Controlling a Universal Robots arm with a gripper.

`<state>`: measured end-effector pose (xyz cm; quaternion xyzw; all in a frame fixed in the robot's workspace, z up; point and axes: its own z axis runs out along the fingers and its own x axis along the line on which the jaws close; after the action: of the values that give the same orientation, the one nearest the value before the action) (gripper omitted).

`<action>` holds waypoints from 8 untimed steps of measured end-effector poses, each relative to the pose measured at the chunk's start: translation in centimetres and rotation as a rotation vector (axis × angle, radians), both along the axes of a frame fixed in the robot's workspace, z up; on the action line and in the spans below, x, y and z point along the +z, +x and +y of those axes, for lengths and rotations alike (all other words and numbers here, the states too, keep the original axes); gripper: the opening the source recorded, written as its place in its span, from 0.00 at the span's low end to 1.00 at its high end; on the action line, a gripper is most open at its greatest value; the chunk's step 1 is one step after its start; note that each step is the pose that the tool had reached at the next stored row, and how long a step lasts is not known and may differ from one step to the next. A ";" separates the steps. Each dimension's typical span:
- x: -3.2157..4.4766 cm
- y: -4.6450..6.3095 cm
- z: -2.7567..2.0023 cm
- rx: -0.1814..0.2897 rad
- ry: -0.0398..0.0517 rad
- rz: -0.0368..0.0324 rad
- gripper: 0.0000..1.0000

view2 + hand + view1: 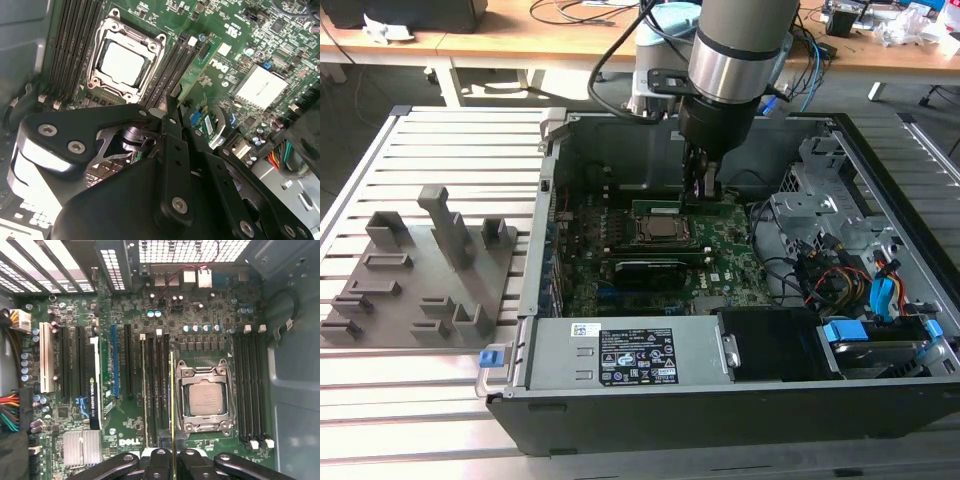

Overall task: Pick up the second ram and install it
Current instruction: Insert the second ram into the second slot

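Note:
My gripper [704, 190] is shut on the second ram [672, 207], a thin green stick held on its long edge inside the open computer case. In the first wrist view the second ram [171, 405] appears edge-on between my fingers [159, 459], lined up along the dark memory slots right beside the processor socket [205, 397]. In the second wrist view the stick [197, 65] runs away from my gripper [167, 106] past the socket [122, 62]. Whether it sits in a slot or hovers just above, I cannot tell.
The green motherboard [730, 245] fills the case floor. A black card [645, 268] stands in a slot on the socket's other side. Cable bundles [830, 270] and drive bays crowd the exterior view's right. A grey fixture tray [420, 270] lies outside the case on the left.

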<state>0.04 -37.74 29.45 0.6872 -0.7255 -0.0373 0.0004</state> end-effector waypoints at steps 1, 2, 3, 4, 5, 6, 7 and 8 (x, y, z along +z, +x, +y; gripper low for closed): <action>-0.12 0.0 0.22 0.000 -0.0002 0.0000 0.14; -0.31 0.0 0.48 0.000 0.0000 0.0000 0.14; -0.50 0.0 0.59 0.000 0.0001 0.0000 0.14; -0.58 0.0 0.63 0.000 0.0000 0.0000 0.14; -0.64 0.0 0.66 0.000 -0.0001 0.0000 0.14; -0.69 0.0 0.68 0.000 0.0000 0.0000 0.14; -0.76 0.0 0.68 0.000 0.0000 0.0000 0.14; -0.88 0.0 0.68 0.000 -0.0001 0.0000 0.14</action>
<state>0.05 -37.06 28.57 0.6873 -0.7255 -0.0373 0.0004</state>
